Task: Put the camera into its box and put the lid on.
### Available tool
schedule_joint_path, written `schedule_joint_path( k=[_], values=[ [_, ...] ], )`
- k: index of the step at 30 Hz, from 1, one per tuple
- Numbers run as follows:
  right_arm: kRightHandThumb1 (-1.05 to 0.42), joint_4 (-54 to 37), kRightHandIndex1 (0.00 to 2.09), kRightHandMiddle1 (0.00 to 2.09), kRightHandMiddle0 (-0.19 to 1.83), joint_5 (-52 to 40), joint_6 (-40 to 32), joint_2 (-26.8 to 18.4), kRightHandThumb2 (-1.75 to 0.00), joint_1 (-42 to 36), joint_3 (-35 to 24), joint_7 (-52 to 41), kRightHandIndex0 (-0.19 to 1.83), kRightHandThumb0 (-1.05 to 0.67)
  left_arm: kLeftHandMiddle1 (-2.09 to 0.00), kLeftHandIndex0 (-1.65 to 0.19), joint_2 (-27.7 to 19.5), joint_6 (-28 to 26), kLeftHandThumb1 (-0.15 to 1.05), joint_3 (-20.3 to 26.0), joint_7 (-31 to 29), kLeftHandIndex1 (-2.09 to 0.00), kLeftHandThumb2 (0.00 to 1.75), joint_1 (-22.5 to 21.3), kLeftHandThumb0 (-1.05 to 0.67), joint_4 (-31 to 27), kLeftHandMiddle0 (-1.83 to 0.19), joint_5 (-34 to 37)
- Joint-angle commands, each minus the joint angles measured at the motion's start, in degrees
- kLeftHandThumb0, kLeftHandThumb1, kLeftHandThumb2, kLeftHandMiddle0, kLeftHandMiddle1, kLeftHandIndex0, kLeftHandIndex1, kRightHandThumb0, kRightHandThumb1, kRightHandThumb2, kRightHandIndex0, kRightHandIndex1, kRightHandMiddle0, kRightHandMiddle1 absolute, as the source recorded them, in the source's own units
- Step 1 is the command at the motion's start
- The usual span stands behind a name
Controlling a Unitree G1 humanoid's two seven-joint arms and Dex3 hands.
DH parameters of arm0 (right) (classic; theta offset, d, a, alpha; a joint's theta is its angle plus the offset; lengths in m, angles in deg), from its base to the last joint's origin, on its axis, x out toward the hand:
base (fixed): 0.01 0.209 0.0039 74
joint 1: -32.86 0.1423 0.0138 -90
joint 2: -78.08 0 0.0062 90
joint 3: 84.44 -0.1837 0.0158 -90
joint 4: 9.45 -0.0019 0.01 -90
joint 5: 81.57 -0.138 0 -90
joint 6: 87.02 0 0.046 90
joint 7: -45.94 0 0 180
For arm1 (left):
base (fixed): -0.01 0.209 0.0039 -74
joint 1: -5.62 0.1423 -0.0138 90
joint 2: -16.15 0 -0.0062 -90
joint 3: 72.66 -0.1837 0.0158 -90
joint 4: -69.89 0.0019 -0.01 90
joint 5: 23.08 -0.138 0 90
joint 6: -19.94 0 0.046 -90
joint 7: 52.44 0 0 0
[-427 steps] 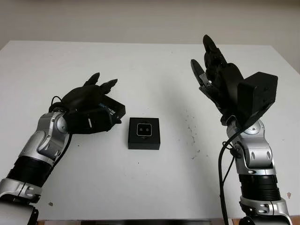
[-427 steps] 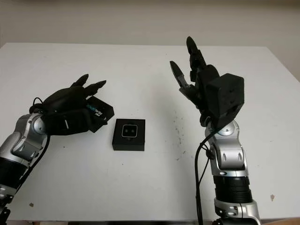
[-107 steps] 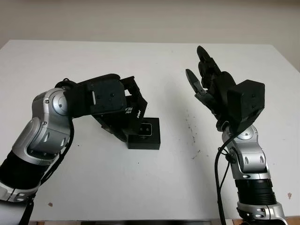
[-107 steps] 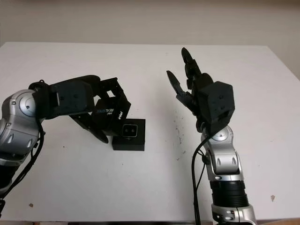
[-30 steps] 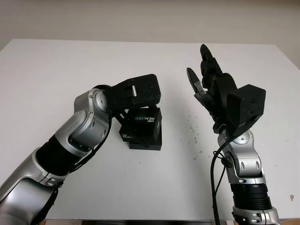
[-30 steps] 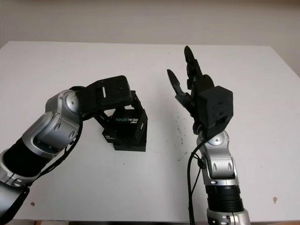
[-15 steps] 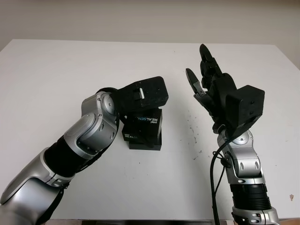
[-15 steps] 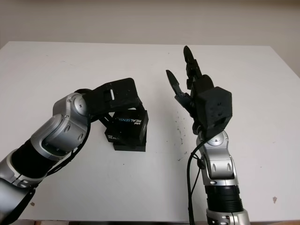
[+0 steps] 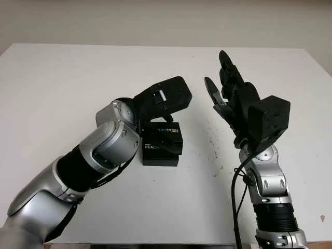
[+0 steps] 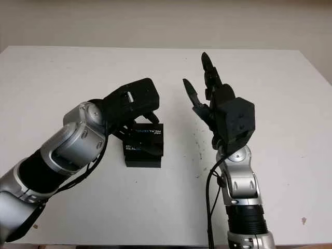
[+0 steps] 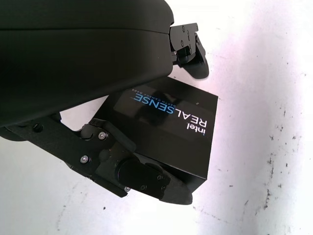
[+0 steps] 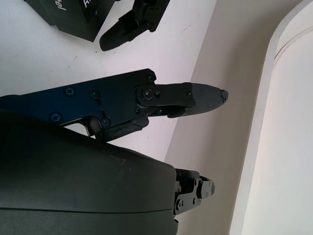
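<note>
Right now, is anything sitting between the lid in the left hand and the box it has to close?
Nothing visible does. The left hand holds the lid directly over the box, its fingers along the lid's sides. Whether the lid is fully seated cannot be told. The right hand is open, raised to the right, apart from both.

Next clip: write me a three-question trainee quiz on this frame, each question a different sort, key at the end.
1. True or false: the black printed lid lies on the black box base.
2. Which hand is over the lid: A left hand, B right hand?
3. Fill in: the right hand is raised over the white table, holding ____.

Key: 1 true; 2 A; 3 nothing.
</note>
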Motion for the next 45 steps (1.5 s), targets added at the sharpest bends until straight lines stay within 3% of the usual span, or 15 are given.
schedule_joint_path(
  k=[1, 2, 5, 7, 11, 12, 14, 17, 18, 19, 22, 25, 32, 38, 45],
  values=[
    [-1.05, 0.2, 0.06, 0.06, 0.04, -0.5, 0.8, 0.2, -0.32, 0.9, -0.2, -0.2, -0.05, -0.62, -1.84, 0.19, 0.5, 0.0, 1.05, -1.0, -0.1, -1.86, 0.41, -0.7, -0.56, -2.5, 0.19, 2.2],
    [-1.05, 0.2, 0.05, 0.05, 0.03, -0.7, 0.9, 0.2, -0.32, 0.9, -0.3, -0.4, -0.05, -0.61, -1.93, 0.19, 0.1, 0.6, 1.05, -1.2, 0.1, -1.98, 0.41, -0.5, -0.56, -3.1, 0.19, 2.7],
    [-1.05, -0.1, 0.05, 0.05, 0.04, 0.0, 0.4, -0.1, -0.32, 0.8, 0.0, -0.1, -0.05, -0.61, -2.00, 0.18, -1.9, 4.3, 1.05, -1.5, 0.3, -2.07, 0.42, 0.8, -0.56, -4.0, 0.19, 4.0],
    [-1.05, -0.2, 0.05, 0.05, 0.03, 0.1, 0.6, -0.2, -0.33, 0.7, 0.0, -0.2, -0.05, -0.60, -2.00, 0.19, -3.6, 7.0, 1.05, -2.7, -0.3, -1.95, 0.43, 0.9, -0.58, -4.2, 0.18, 4.4],
    [-1.05, 0.3, 0.06, 0.06, 0.05, 0.4, 1.4, -0.2, -0.32, 0.6, -0.1, -0.1, -0.03, -0.62, -1.74, 0.19, -5.5, 10.4, 1.05, -3.5, -0.7, -1.46, 0.42, 1.8, -0.58, -4.5, 0.19, 5.0],
    [-1.05, 0.4, 0.06, 0.06, 0.05, 0.4, 1.6, -0.2, -0.32, 0.6, -0.1, -0.1, -0.03, -0.62, -1.46, 0.19, -5.8, 10.2, 1.05, -3.9, -0.9, -1.16, 0.41, 1.6, -0.58, -4.7, 0.19, 5.1],
    [-1.05, 0.3, 0.06, 0.06, 0.05, 0.5, 1.2, -0.2, -0.32, 0.6, -0.1, -0.1, -0.03, -0.62, -1.08, 0.19, -6.6, 9.9, 1.05, -5.2, -1.8, -0.99, 0.40, 0.7, -0.57, -5.3, 0.19, 5.2],
    [-1.05, 0.2, 0.06, 0.06, 0.05, 0.3, 0.9, -0.2, -0.32, 0.7, -0.2, -0.1, -0.04, -0.62, -1.03, 0.19, -8.1, 11.8, 1.05, -6.4, -3.2, -0.85, 0.38, 0.4, -0.57, -5.8, 0.19, 5.1],
    [-1.05, 0.3, 0.06, 0.06, 0.05, 0.5, 1.0, -0.2, -0.32, 0.7, -0.1, -0.1, -0.04, -0.63, -0.59, 0.19, -9.0, 13.3, 1.05, -6.7, -4.1, -0.63, 0.40, 0.2, -0.57, -6.0, 0.19, 5.1],
    [-1.05, 0.4, 0.06, 0.06, 0.05, 0.5, 1.1, -0.3, -0.32, 0.7, -0.1, -0.1, -0.03, -0.63, -0.38, 0.19, -9.8, 14.6, 1.05, -6.8, -4.9, -0.49, 0.41, 0.2, -0.57, -6.2, 0.19, 5.1],
    [-1.05, 0.5, 0.06, 0.05, 0.04, 0.1, 1.2, -0.3, -0.33, 0.8, -0.2, -0.5, -0.04, -0.62, -0.05, 0.19, -11.6, 15.6, 1.05, -7.3, -6.6, -0.13, 0.41, 0.3, -0.59, -7.0, 0.19, 4.5],
    [-1.05, 0.7, 0.05, 0.05, 0.03, 0.0, 1.7, -0.5, -0.33, 0.8, -0.3, -1.0, -0.05, -0.61, -0.01, 0.19, -12.7, 14.5, 1.05, -8.0, -7.8, -0.01, 0.41, 0.0, -0.58, -8.0, 0.19, 4.1],
    [-1.05, -0.2, 0.05, 0.05, 0.02, -0.1, 0.4, -0.2, -0.33, 0.7, -0.4, -1.0, -0.05, -0.61, 0.00, 0.19, -14.1, 15.4, 1.05, -8.2, -8.2, 0.00, 0.43, 1.0, -0.59, -9.7, 0.19, 3.0],
    [-1.05, 0.2, 0.06, 0.05, 0.03, 0.7, 1.0, -0.7, -0.33, 0.7, -0.2, -1.0, -0.04, -0.61, 0.00, 0.19, -17.4, 24.8, 1.05, -8.3, -6.6, 0.00, 0.44, 5.5, -0.61, -11.0, 0.19, -2.8],
    [-1.05, 0.6, 0.06, 0.05, 0.03, 0.6, 1.8, -1.2, -0.33, 0.5, -0.4, -1.5, -0.03, -0.60, 0.00, 0.19, -18.8, 34.1, 1.05, -4.7, -5.8, 0.00, 0.47, 12.7, -0.62, -9.6, 0.19, -7.7]
  ],
)
